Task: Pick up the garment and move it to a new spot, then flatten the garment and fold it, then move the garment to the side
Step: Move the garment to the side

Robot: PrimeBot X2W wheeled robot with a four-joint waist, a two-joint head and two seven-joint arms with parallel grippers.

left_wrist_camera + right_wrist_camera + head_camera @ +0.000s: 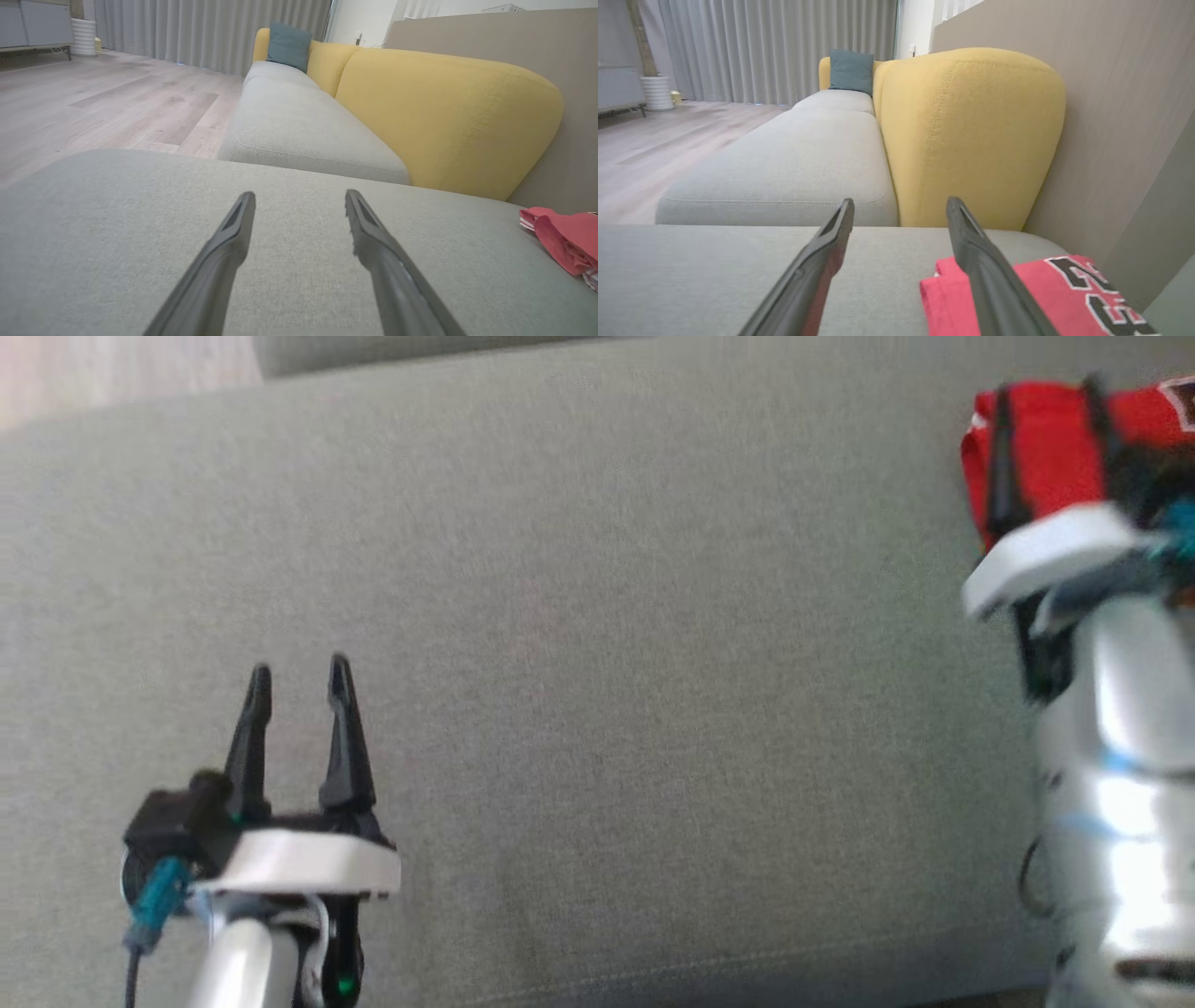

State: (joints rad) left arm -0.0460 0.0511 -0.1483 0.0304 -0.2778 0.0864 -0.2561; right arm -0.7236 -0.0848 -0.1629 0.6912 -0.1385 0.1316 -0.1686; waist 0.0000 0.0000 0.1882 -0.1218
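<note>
**Head view.** The left claw [301, 667] sits at 7 o'clock with its two dark fingers spread wide and pointing to 12 o'clock over the grey cushion [597, 663]. The right claw [1046, 387] sits at 2 o'clock, blurred, with its fingers also spread wide. Their tips overlap the red garment [1050, 448], which lies at the cushion's 2 o'clock corner. Whether the fingers touch the cloth cannot be told.

**Right wrist view.** The finger at 7 o'clock hangs over bare cushion. The finger at 5 o'clock crosses the near edge of the garment, which lies folded and shows black-and-white numerals at 4 o'clock.

**Left wrist view.** The garment lies at 4 o'clock, well apart from the open fingers.

**Surroundings.** Beyond the cushion, at 12 o'clock, stands a yellow backrest [971, 140] beside a second grey seat. A teal pillow [851, 70] rests at the seat's far end. A brown wall panel [1111, 93] rises at 2 o'clock, just beside the garment. The wooden floor [93, 102] and grey curtains [210, 28] lie from 10 to 11 o'clock.
</note>
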